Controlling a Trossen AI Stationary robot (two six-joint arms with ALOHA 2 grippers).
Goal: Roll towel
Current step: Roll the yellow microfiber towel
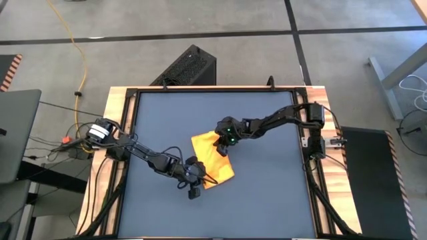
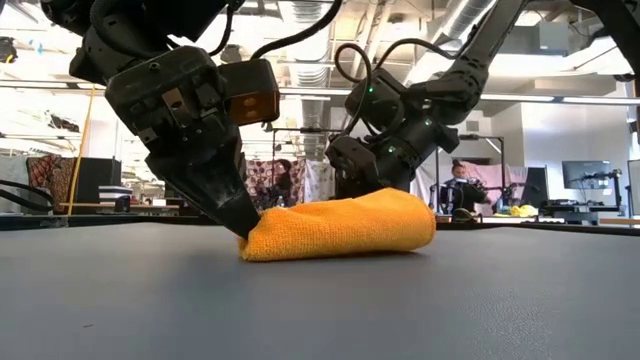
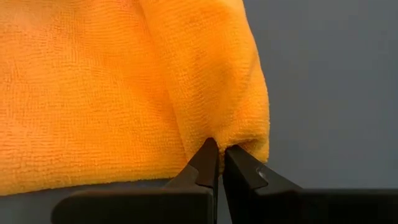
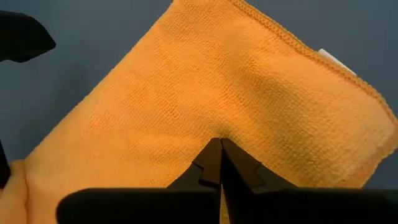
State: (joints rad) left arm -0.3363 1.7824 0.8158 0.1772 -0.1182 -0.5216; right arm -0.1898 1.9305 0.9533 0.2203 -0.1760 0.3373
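The yellow-orange towel [image 1: 215, 160] lies on the dark blue tabletop [image 1: 267, 193] near its middle, partly folded over itself into a thick bundle [image 2: 340, 228]. My left gripper [image 1: 202, 178] is at the towel's near-left end, shut on a fold, and shows at the bundle's left end in the low view [image 2: 243, 228]. My right gripper [image 1: 223, 147] is at the towel's far-right part, shut and empty. A white label [image 4: 333, 59] shows at one hemmed edge. My left gripper pinches a rounded fold of the towel at its end [image 3: 227, 138] between its two fingertips. The fingers slant down from the table's left side. The fold lies on the table. How many layers are in the pinch, I cannot tell. My right gripper has its shut, empty fingertips on or just over the towel's top surface [image 4: 219, 134], well in from the hemmed edges. The fingers slant down from the table's right, far side. The cloth around it lies flat and slack; one layer or several, I cannot tell.
Bare tabletop lies all around the towel, bounded by the wooden frame [image 1: 120, 100]. A black box [image 1: 190, 67] stands on the floor beyond the far edge. A person [image 2: 462, 185] shows in the room behind the table.
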